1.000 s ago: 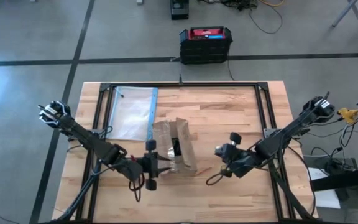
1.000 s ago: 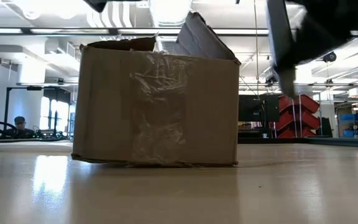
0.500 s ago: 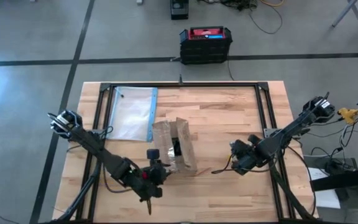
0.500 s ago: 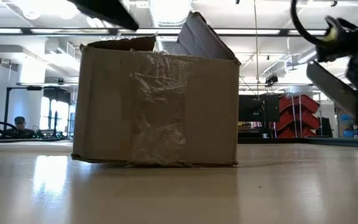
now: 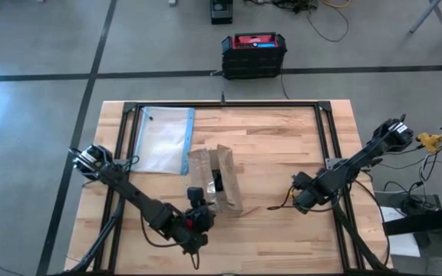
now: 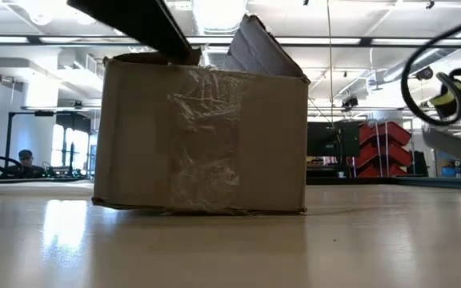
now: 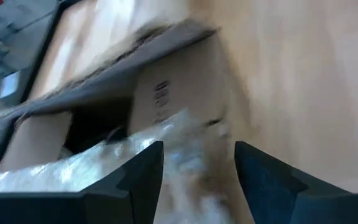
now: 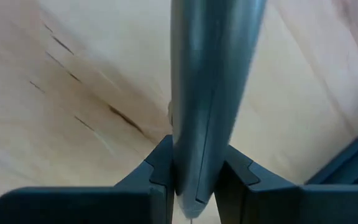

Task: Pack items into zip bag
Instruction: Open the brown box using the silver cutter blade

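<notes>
Just ahead of L gripper (image 7: 194, 180), jaws apart & empty: box (image 5: 215, 181). R gripper (image 8: 194, 186) clamps tool (image 8: 210, 81); bag (image 5: 162, 139) nearer L arm.

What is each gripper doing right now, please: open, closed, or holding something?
Left gripper: open, holding nothing, beside the cardboard box.
Right gripper: closed on the slim grey tool, over the table.

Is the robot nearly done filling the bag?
No. The bag lies flat at the table's far left, away from both grippers. The box is open. The right gripper holds a grey tool; the left gripper is open beside the box. All packing remains.
</notes>
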`<state>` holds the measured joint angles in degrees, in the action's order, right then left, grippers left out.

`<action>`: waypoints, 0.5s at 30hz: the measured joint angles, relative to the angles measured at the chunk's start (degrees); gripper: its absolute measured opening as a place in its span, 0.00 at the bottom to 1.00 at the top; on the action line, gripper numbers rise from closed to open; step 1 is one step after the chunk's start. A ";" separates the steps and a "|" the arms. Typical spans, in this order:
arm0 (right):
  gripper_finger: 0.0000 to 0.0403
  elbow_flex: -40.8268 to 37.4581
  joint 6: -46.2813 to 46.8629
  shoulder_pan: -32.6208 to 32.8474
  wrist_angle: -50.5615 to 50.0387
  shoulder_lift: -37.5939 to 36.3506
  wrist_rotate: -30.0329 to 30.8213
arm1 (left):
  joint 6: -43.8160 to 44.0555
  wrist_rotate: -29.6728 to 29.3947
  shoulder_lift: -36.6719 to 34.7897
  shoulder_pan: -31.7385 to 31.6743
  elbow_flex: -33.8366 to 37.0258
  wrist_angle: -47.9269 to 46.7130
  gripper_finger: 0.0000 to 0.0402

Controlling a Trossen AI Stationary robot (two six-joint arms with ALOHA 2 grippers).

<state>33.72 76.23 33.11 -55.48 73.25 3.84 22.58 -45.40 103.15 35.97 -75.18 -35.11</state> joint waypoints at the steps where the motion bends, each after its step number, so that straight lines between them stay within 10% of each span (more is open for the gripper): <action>1: 0.16 -0.18 0.56 0.02 0.04 0.00 -0.50 | 1.34 -0.81 0.00 -0.07 0.11 -1.20 0.45; 15: 0.25 4.29 -4.66 0.02 0.30 0.00 -0.80 | 16.41 -7.97 -0.07 -0.16 0.54 -12.68 0.35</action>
<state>38.01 71.57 33.12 -55.18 73.25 3.04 38.99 -53.37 103.09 35.81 -74.64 -47.80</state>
